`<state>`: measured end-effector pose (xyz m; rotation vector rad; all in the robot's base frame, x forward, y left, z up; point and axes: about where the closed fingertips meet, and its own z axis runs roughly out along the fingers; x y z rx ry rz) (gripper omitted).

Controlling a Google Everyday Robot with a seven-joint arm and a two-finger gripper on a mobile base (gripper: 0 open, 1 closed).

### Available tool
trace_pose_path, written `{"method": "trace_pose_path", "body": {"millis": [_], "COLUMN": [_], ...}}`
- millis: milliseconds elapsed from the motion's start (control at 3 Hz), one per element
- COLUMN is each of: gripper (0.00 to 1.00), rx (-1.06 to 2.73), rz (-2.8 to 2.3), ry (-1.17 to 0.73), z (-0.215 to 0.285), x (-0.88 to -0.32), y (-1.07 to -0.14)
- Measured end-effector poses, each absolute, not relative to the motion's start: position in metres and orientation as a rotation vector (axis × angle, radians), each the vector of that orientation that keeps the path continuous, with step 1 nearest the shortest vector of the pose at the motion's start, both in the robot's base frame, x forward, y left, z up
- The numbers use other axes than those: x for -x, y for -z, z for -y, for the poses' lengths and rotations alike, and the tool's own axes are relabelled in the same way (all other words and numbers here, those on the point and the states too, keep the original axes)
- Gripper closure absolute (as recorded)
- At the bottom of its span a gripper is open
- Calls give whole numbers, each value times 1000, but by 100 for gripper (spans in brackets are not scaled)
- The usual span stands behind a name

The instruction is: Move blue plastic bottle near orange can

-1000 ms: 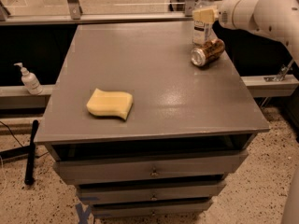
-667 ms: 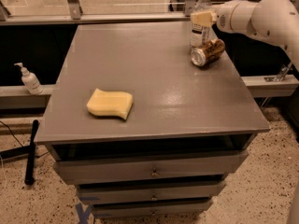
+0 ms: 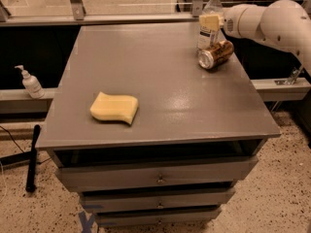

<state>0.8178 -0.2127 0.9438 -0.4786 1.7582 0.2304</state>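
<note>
The blue plastic bottle (image 3: 209, 9), clear with a white cap and a white label, stands upright at the far right of the grey table (image 3: 160, 91). My gripper (image 3: 210, 23) reaches in from the right on a white arm and is opening around the bottle's middle; a yellowish fingertip (image 3: 209, 22) shows in front of the label. The orange can (image 3: 217, 54) lies on its side just in front of the bottle, silver end facing front-left. The bottle's base is close behind the can; whether it rests on the table I cannot tell.
A yellow sponge (image 3: 114, 107) lies at the table's front left. A white pump dispenser (image 3: 30, 83) stands on a ledge left of the table. Drawers (image 3: 158, 178) are below the top. A black handle (image 3: 32, 157) leans on the floor at left.
My gripper has come down a little with the bottle in it, ending close behind the can. The can and sponge have not moved.
</note>
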Motion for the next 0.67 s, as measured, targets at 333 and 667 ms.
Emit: {"method": "trace_pose_path", "body": {"millis": [333,667], "gripper": [13,0], "rx": [472,469], "rz": [-1767,-1774], "ry": [-239,-249], "z": [212,211], "x": [-813,-808], "y": [-941,-939]}}
